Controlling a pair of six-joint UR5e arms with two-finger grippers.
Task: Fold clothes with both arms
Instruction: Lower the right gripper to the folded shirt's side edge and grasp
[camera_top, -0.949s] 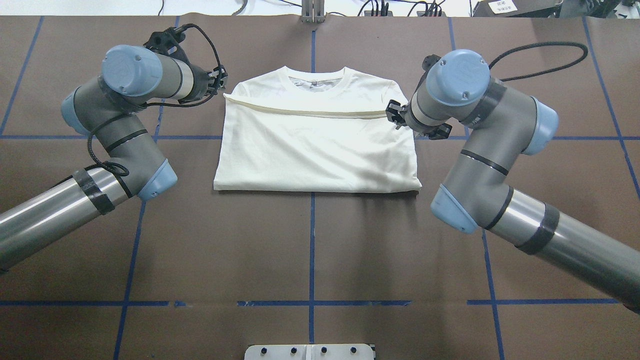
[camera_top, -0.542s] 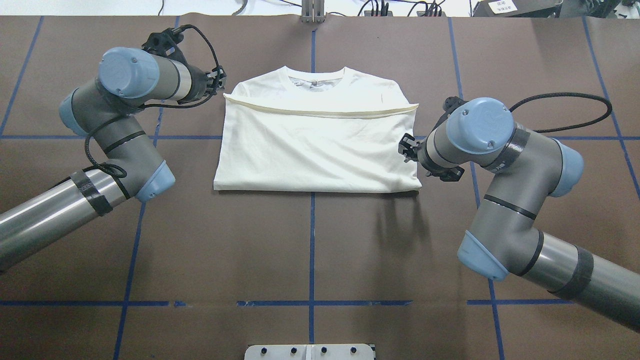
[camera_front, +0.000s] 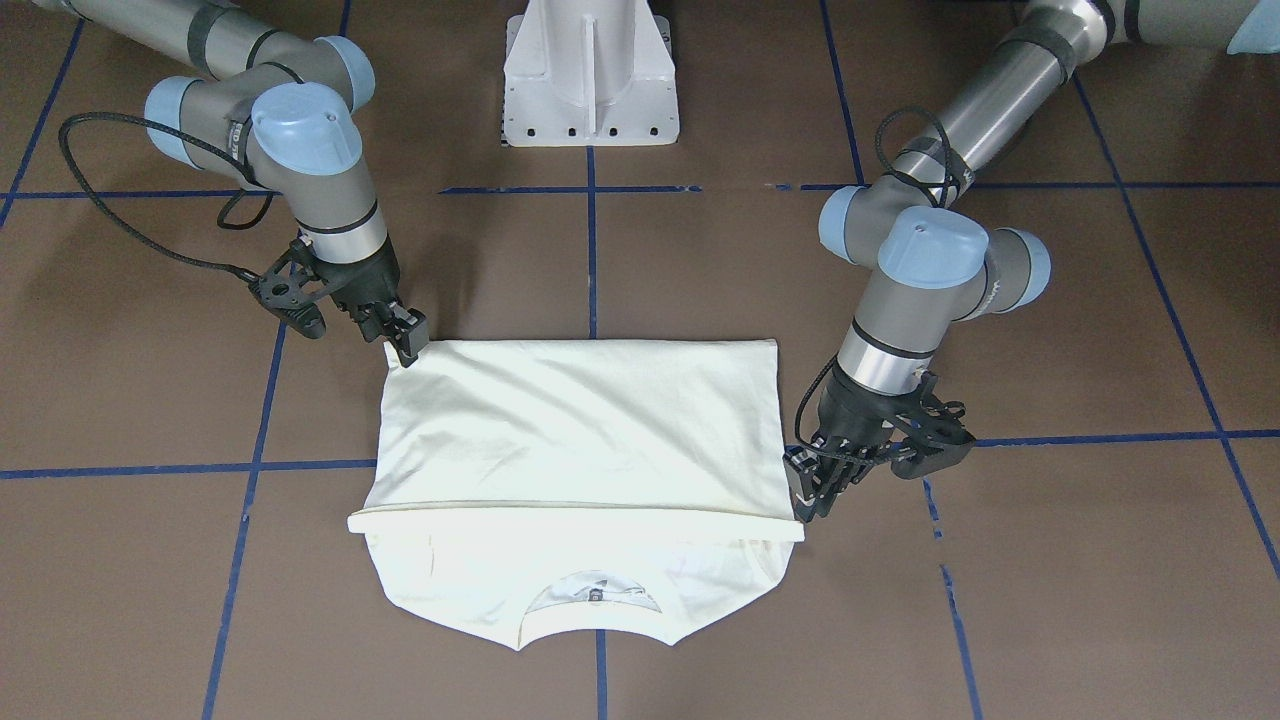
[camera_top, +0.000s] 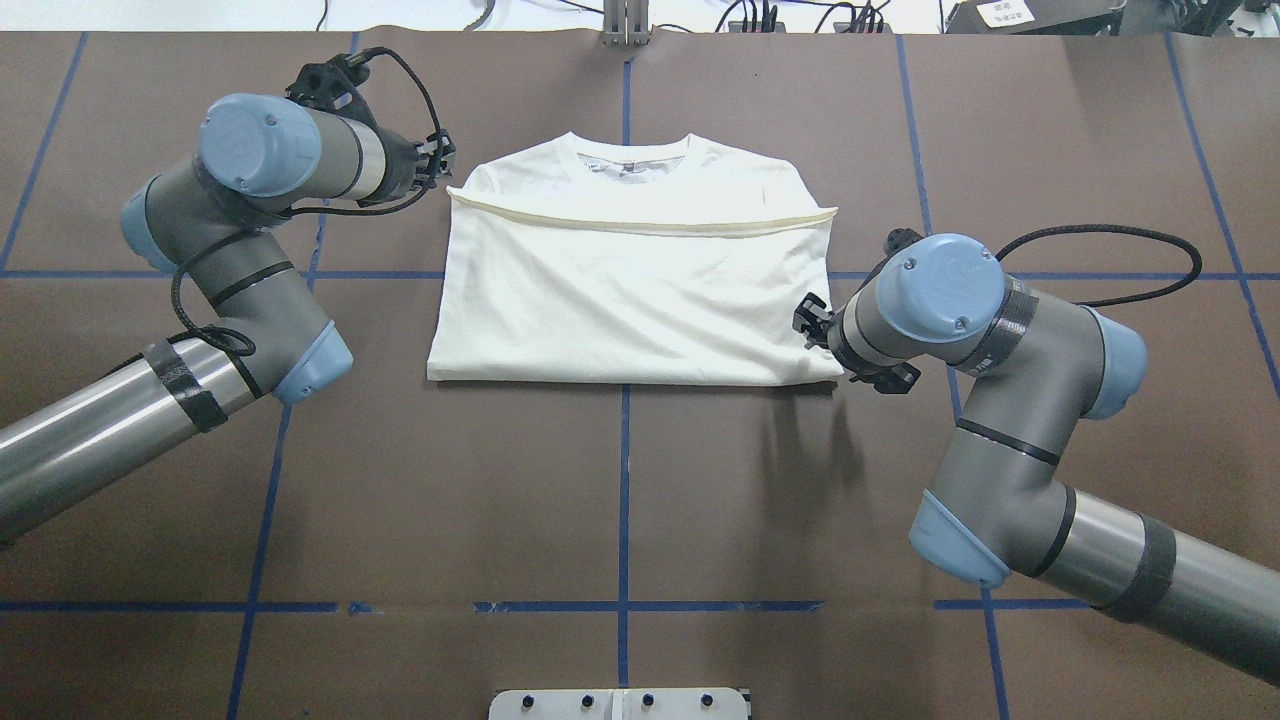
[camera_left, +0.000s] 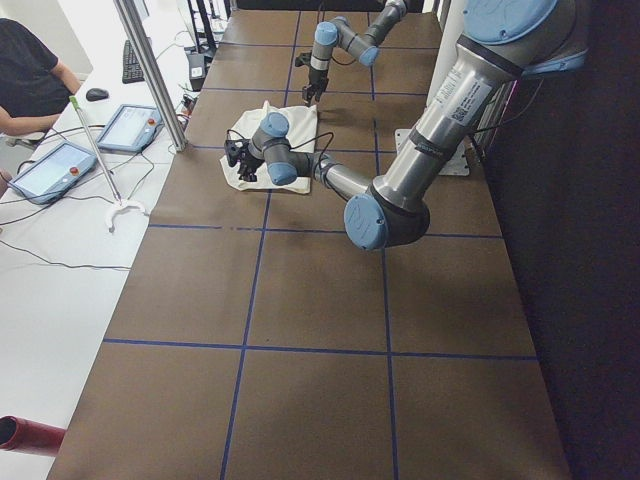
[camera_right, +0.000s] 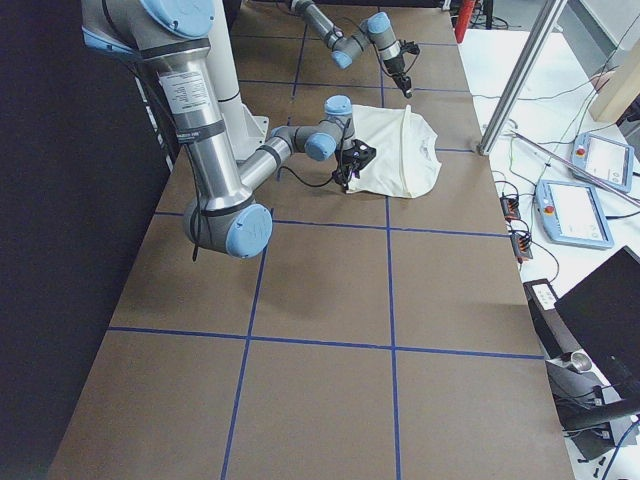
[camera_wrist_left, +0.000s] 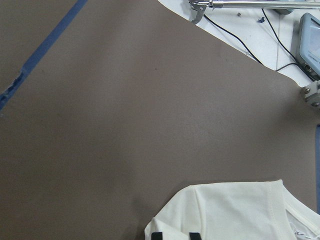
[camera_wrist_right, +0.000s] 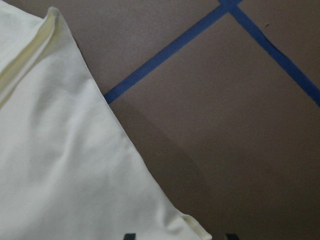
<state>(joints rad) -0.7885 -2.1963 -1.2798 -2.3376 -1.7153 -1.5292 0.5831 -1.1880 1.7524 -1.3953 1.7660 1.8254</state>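
Note:
The cream-white shirt lies folded flat on the brown table, collar at the far side and hem folded up across the chest. Its print shows inside the collar. It also shows in the front view. My left gripper hovers at the shirt's far-left shoulder by the hem's end. In the left wrist view its tips stand a small gap apart over flat cloth. My right gripper is open at the near-right folded corner. In the right wrist view that corner lies between the tips.
The white pedestal base stands at the robot's side of the table. Blue tape lines grid the brown surface. A metal post and tablets on a white side table lie beyond the far edge.
My right gripper has moved from the hem's right end back along the shirt's right edge to its near-right corner. The hem lies flat. The left arm has barely moved.

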